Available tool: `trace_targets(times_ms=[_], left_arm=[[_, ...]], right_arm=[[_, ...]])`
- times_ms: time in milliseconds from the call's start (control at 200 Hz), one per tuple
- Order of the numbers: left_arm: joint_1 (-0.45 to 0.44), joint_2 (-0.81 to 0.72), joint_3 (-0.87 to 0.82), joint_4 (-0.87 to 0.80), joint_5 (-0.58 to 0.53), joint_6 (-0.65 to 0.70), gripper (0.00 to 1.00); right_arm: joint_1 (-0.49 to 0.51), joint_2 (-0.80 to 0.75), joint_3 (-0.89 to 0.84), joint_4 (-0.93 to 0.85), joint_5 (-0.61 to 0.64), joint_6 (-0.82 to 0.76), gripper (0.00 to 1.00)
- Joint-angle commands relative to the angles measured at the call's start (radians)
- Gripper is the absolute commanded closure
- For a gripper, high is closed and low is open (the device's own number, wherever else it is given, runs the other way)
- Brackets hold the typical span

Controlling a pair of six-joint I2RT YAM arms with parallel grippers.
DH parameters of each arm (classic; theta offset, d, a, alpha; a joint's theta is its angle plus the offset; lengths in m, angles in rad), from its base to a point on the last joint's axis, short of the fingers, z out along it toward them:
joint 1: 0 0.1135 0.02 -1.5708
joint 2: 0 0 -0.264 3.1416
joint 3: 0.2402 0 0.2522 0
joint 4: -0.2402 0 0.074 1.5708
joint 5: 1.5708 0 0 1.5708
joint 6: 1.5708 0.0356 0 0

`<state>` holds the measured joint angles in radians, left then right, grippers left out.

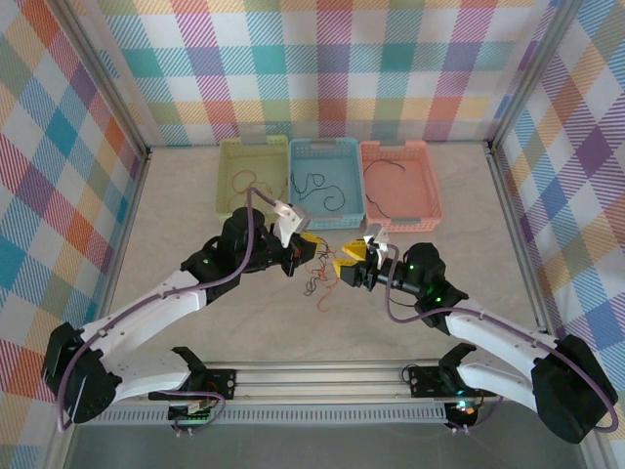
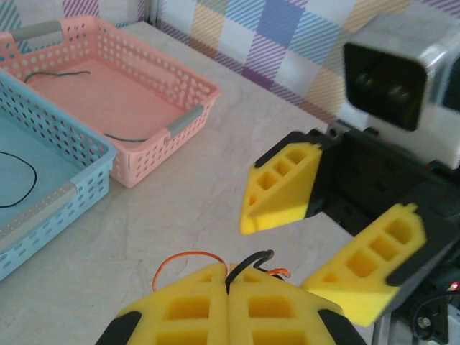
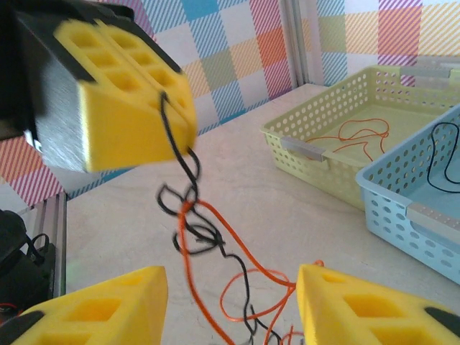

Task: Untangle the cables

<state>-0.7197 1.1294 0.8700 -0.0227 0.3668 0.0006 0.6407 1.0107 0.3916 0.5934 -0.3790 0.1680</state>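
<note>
- Cables (image 1: 317, 281): orange + black tangle, low end on bench (image 1: 186, 220), btwn both tools.
- R tool (image 1: 350, 266): released, jaws apart, tangle hanging btwn them.
- L tool (image 1: 309, 244): clenched on black cable (image 3: 188, 162).
- Far: green basket (image 1: 227, 191), blue basket (image 1: 294, 191), pink basket (image 1: 431, 191), a wire in each.
</note>
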Motion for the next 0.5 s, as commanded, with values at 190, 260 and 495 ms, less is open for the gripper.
trace_targets(times_ms=[190,260,495], left_arm=[[-0.004,-0.052,0.063,-0.03,0.096,-0.061,1.0],[-0.007,-0.06,0.06,-0.021,0.103,-0.069,1.0],[-0.015,-0.073,0.064,-0.068,0.042,-0.059,1.0]], right_arm=[[-0.006,0.03,0.031,-0.024,-0.004,-0.011,0.5],[-0.006,0.039,0.033,-0.027,-0.001,-0.013,0.51],[-0.006,0.039,0.035,-0.033,0.023,-0.009,0.81]])
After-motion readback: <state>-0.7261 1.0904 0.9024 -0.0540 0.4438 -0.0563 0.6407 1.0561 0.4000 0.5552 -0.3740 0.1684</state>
